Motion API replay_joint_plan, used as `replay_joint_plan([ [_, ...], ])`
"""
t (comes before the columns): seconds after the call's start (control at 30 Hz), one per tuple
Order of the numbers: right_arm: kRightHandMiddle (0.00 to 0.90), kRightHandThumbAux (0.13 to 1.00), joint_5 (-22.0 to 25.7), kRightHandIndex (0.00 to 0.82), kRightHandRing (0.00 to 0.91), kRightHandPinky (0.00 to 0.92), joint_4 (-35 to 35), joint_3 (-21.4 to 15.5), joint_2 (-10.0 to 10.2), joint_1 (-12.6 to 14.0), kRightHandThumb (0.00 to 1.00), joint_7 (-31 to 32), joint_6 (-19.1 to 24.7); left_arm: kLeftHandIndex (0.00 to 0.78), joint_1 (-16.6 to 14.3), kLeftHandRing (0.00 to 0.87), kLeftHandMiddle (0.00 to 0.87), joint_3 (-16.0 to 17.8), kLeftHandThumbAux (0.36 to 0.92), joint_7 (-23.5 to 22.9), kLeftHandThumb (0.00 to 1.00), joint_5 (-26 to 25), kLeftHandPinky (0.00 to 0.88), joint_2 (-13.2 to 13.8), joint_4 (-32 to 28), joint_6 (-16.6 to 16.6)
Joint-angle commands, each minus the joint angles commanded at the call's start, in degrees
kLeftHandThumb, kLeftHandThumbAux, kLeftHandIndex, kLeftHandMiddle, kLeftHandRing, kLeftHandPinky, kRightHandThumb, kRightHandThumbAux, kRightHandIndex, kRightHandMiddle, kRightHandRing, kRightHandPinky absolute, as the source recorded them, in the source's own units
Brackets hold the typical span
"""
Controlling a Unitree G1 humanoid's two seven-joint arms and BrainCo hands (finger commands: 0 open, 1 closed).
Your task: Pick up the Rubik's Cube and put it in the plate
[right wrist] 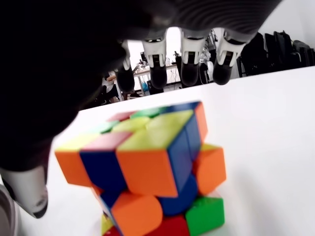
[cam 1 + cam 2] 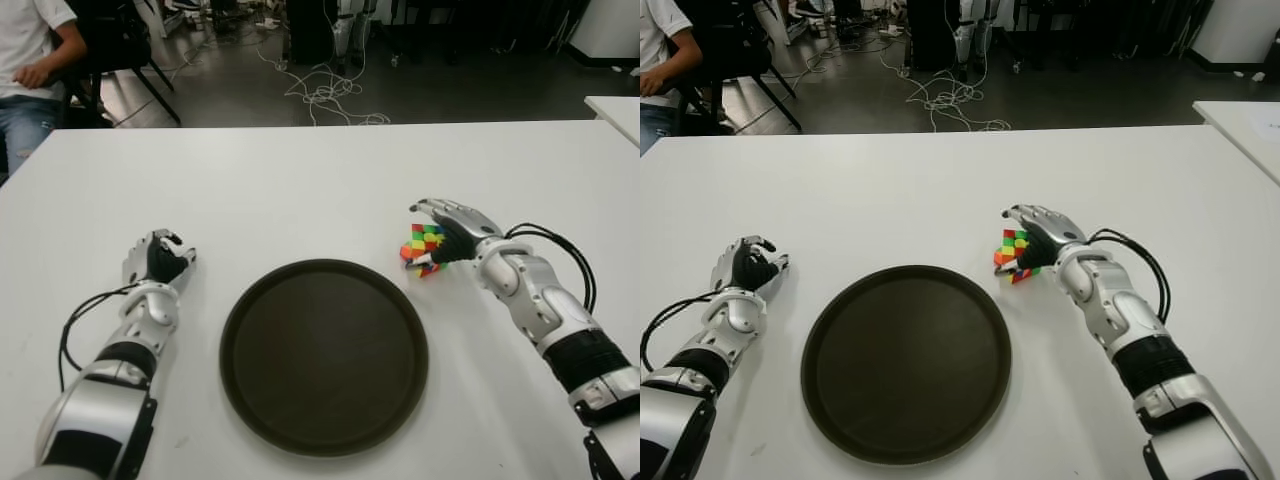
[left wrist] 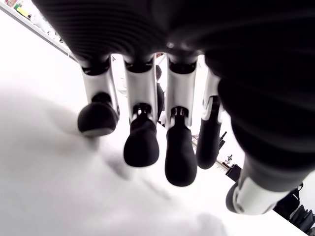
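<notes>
While the Rubik's Cube (image 2: 423,249) sits mid-right in the eye view, just beside the empty plate (image 2: 324,356), right hand (image 2: 447,232) arches over it. Left hand (image 2: 157,262) idle at left. Right wrist view: fingers (image 1: 188,69) spread, cube ungrasped. Pickup & placing remain.

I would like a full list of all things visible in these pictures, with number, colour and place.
Rubik's Cube: one, multicoloured, on the table just right of the plate, under the right hand.
Plate: one, dark brown, round, centre front of the table, nothing in it.
Table: one, white.
Cables: several, pale, on the floor behind the table.
Person: one, white shirt and jeans, seated far left.
Right hand: fingers arched over the cube, not closed on it.
Left hand: left of the plate, holding nothing.
</notes>
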Motion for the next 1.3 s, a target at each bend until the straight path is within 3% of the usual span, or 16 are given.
replay_joint_plan([
  [0.3, 0.0, 0.628, 0.45, 0.0, 0.0, 0.0, 3.18, 0.4, 1.01, 0.41, 0.0, -2.46, -0.38, 0.428, -0.13, 0.755, 0.734, 0.13, 0.713, 0.35, 0.681, -0.07, 0.666, -0.25, 0.08, 0.28],
  [0.4, 0.0, 0.632, 1.26, 0.0, 0.0, 0.0, 3.88, 0.19, 1.4, 0.24, 0.0, -2.2, -0.56, 0.428, -0.16, 0.727, 0.706, 0.01, 0.714, 0.53, 0.68, 0.08, 0.631, -0.25, 0.1, 0.42],
  [0.6, 0.0, 0.634, 1.65, 0.0, 0.0, 0.0, 5.15, 0.3, 1.83, -0.07, 0.0, -1.66, -0.68, 0.427, -0.12, 0.739, 0.711, -0.01, 0.713, 1.28, 0.68, 0.16, 0.705, -0.46, 0.06, 0.38],
  [0.73, 0.0, 0.642, 1.45, 0.0, 0.0, 0.0, 6.22, 0.72, 2.2, -0.38, 0.0, -1.65, -0.82, 0.426, -0.15, 0.73, 0.708, 0.22, 0.713, 0.82, 0.68, -0.11, 0.663, -0.5, 0.12, 0.56],
  [1.0, 0.0, 0.646, 1.28, 0.0, 0.0, 0.0, 6.63, 0.99, 2.23, -0.49, 0.0, -1.97, -1.41, 0.426, -0.1, 0.755, 0.727, 0.39, 0.713, 1.32, 0.68, -0.19, 0.729, -0.64, 0.04, 0.44],
  [1.3, 0.0, 0.636, 1.03, 0.0, 0.0, 0.0, 7.06, 1.22, 2.39, -0.58, 0.0, -2.2, -1.48, 0.426, -0.14, 0.718, 0.689, 0.24, 0.714, 1.18, 0.68, -0.05, 0.664, -0.62, 0.03, 0.76],
])
